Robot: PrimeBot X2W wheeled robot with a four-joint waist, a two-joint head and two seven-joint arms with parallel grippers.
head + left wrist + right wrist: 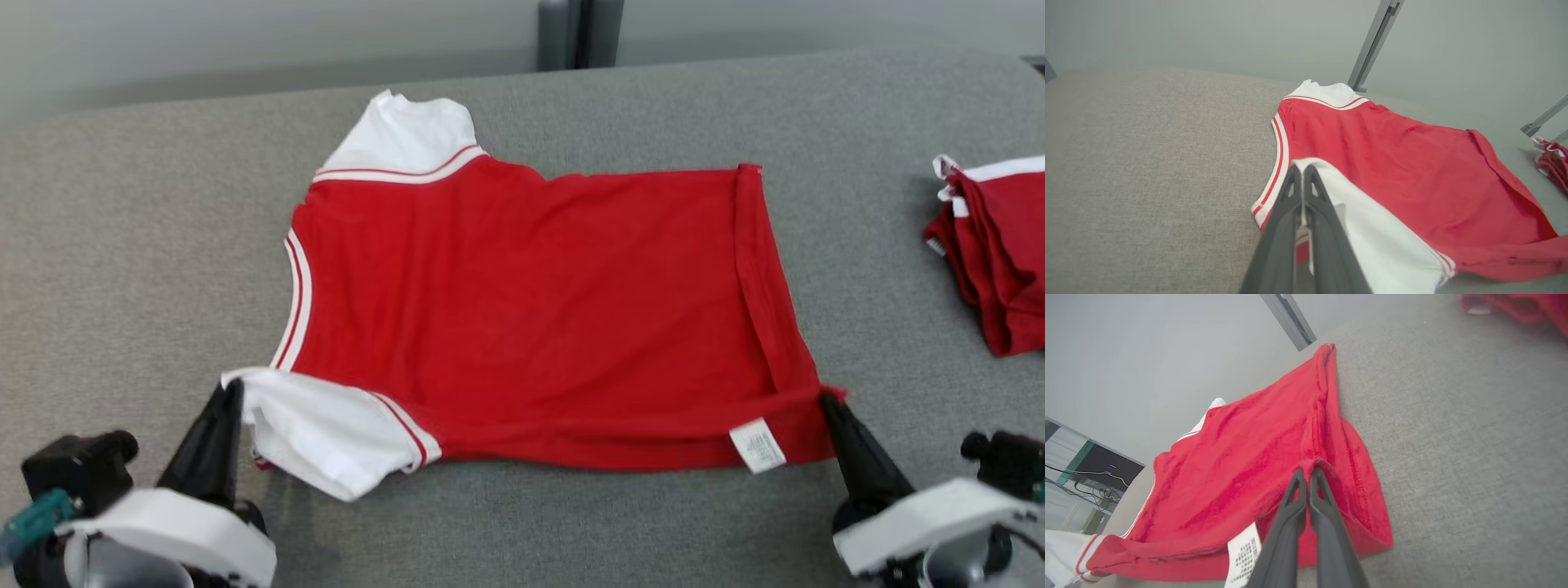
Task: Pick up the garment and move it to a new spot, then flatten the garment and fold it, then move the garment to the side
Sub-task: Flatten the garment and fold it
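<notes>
Garment: red T-shirt (531, 302) with white sleeves, spread nearly flat on the grey tabletop (122, 245), collar toward the robot's left, hem (763, 278) toward its right.
Left gripper (233, 392): jaws pressed together on the edge of the near sleeve (326, 433); in the left wrist view a sliver of white cloth shows between the fingers.
Right gripper (826, 400): jaws closed tight on the near hem corner, beside the care label (758, 445); the red cloth bunches at the tips.
Lie of cloth: the near edge sags and rolls between the two grips. The hem is turned over in a band. The far sleeve (400, 135) lies flat.
Risk, thin bite: both holds look to be on the very edge, so a sharp lift or pull may slip one corner free and drop that side.
Risk, uneven pull: the sleeve stretches more than the body, so the fold line could skew.
Risk, trapped creases: folding over the rolled edge and turned hem would press them in.
Risk, neighbour: a pile of red garments (996, 253) sits well apart on the right, and a wide sideways sweep might drag into it.
</notes>
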